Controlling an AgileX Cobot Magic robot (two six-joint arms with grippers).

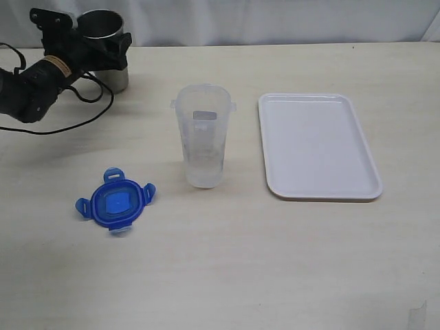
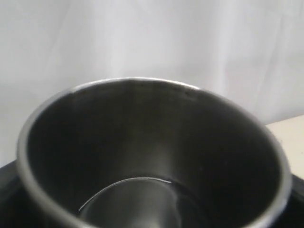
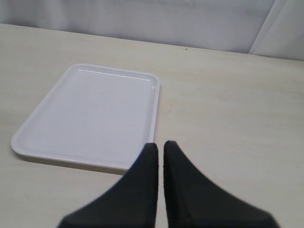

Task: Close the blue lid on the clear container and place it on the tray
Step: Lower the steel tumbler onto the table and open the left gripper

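Step in hand: none of the task's 3 items has been engaged; the lid pickup is not yet begun. The blue lid (image 1: 115, 203) lies flat on the table (image 1: 240, 261), flaps spread, at the near left, apart from the clear container (image 1: 203, 137), which stands upright and uncovered at centre. The tray (image 1: 320, 146) lies bare just to the right of the container, not touching it. The left gripper (image 1: 86, 38) is at the far left corner with its jaws standing wide on either side of a steel cup (image 1: 103, 26); the left wrist view looks straight into that cup (image 2: 152, 156), and whether the jaws press its wall cannot be told. The right gripper (image 3: 160, 145) has its fingers drawn together on nothing and hangs high over the table, well away from the tray (image 3: 90, 114). Judgement: the next move calls for the left arm to come clear of the cup, travel to the lid and take it by the rim so it can be set square on the container's mouth. Obstruction: the cup is the only stray item, well apart from the working line; a trailing cable lies beside it.
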